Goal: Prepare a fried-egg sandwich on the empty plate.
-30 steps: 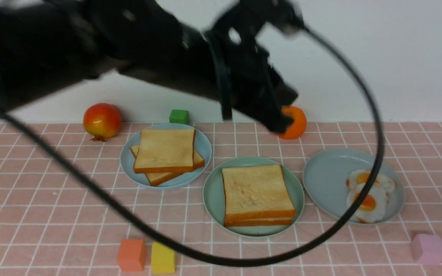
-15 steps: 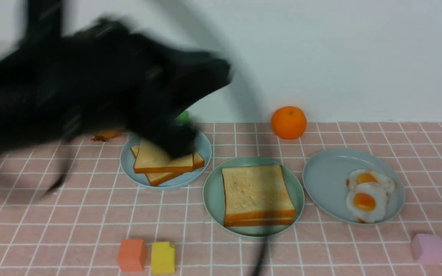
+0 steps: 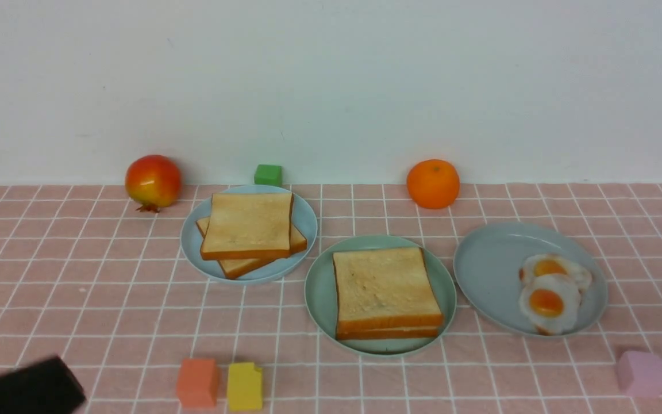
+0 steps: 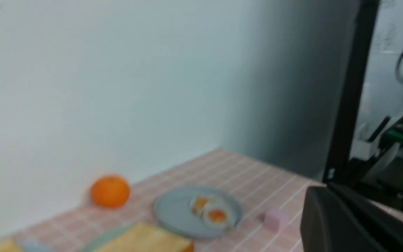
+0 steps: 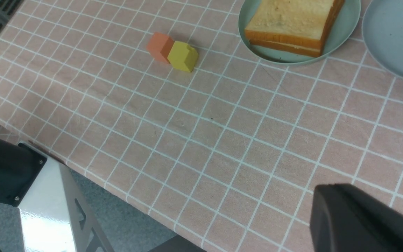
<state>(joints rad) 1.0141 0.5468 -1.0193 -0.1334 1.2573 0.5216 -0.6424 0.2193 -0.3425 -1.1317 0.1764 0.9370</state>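
The fried-egg sandwich (image 3: pixel 385 287) lies on the mint-green plate (image 3: pixel 316 290) at the table's middle: two toast slices stacked, with a thin pale layer (image 5: pixel 285 45) showing between them. Nothing touches it. My left gripper (image 4: pixel 313 196) is a dark, blurred shape in the left wrist view, jaws together and holding nothing, well back from the plates. In the front view only a black piece of the left arm (image 3: pixel 20 391) shows in the near left corner. My right gripper (image 5: pixel 322 196) hovers shut and empty over bare cloth near the table's front edge.
A pale blue plate (image 3: pixel 193 247) holds two spare toast slices; another (image 3: pixel 486 270) holds two fried eggs (image 3: pixel 549 293). A pomegranate (image 3: pixel 153 181), green cube (image 3: pixel 268 174) and orange (image 3: pixel 433 183) line the back wall. Orange (image 3: pixel 197 382), yellow (image 3: pixel 244 386) and pink (image 3: pixel 641 374) cubes sit near the front.
My left arm has swept from above the middle plate leftwards and down, out to the near left corner. The sandwich and the plates have stayed put.
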